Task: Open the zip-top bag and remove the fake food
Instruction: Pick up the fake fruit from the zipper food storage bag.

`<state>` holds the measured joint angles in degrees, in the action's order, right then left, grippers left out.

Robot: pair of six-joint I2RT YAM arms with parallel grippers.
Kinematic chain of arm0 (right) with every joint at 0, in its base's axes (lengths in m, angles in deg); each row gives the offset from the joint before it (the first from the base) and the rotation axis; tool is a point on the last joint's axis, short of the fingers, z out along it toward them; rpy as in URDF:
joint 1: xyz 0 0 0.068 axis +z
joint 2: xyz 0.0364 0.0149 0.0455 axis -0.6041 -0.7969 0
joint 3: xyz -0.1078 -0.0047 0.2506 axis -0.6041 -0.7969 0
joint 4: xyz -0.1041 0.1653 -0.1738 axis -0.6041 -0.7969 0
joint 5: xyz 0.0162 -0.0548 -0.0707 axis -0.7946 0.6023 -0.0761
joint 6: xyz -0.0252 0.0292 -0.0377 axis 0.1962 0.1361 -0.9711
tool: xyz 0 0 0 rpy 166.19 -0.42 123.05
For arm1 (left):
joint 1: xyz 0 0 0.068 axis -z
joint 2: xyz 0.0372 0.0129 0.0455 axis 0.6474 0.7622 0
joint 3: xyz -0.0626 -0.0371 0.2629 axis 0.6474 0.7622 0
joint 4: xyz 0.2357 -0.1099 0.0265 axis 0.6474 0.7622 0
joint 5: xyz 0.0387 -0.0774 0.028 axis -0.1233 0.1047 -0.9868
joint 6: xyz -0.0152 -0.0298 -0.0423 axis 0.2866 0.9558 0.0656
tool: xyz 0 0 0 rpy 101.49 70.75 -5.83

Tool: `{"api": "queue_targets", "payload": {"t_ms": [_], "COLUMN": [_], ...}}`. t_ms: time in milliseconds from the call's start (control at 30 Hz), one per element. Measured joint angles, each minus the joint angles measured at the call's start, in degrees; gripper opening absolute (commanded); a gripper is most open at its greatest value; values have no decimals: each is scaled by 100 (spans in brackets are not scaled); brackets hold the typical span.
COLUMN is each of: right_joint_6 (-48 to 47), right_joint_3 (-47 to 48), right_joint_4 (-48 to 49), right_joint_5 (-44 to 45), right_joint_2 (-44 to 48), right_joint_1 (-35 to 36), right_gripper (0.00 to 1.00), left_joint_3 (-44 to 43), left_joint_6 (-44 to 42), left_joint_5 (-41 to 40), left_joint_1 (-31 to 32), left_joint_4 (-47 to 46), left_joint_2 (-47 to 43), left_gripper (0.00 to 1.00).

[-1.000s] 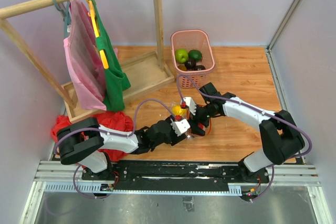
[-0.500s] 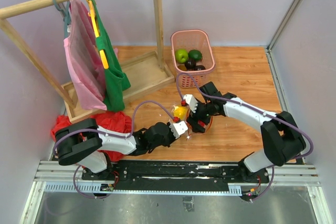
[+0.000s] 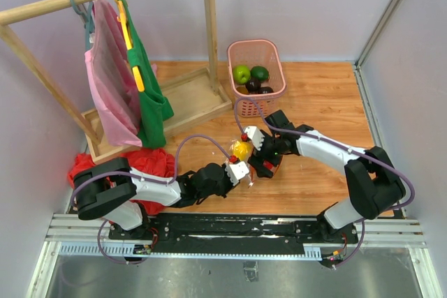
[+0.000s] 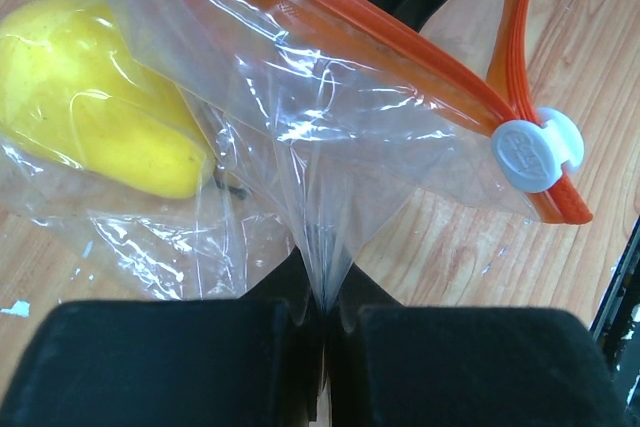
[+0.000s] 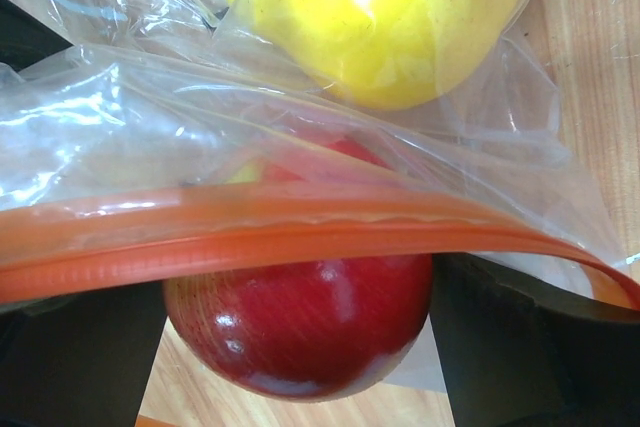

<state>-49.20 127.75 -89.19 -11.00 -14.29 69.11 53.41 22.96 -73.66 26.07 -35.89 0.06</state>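
Zip-top bag (image 4: 330,137) in left claw (image 4: 322,317), arm (image 3: 174,185) outstretched

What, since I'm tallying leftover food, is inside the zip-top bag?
A yellow fruit and a red fruit show through the zip-top bag; anything beneath them is hidden.

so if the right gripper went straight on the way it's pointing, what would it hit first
Likely the zip-top bag's orange zip strip, running across between the right gripper's open jaws, with the red apple just behind; depth is unclear.
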Motion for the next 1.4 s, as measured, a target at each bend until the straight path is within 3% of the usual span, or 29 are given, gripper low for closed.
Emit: {"api": "queue_targets", "payload": {"t_ms": [567, 633, 733, 1033, 1167, 1400], "right_joint_6": [245, 293, 343, 313, 273, 13], "right_joint_3": [-13, -28, -39, -205, -173, 205], "right_joint_4": [144, 181, 214, 168, -52, -699], "right_joint_5": [-682, -734, -793, -898, -1233, -1910], "right_joint_2": [13, 17, 22, 291, 466, 553], "right_joint_1": [-214, -251, -280, -286, -323, -444], "right_gripper": [99, 94, 76, 56, 49, 45], "left_joint_3": [20, 39, 52, 144, 166, 166], "left_joint_6": [201, 221, 240, 376, 457, 619], "left_joint_5": [144, 149, 151, 138, 107, 37], "left_joint_1": [0, 0, 0, 0, -2, -2], "left_joint_4": [-11, -35, -37, -81, -76, -15], "left_joint_2": [35, 35, 35, 33, 33, 0], "left_gripper": [0, 0, 0, 0, 0, 0]}}
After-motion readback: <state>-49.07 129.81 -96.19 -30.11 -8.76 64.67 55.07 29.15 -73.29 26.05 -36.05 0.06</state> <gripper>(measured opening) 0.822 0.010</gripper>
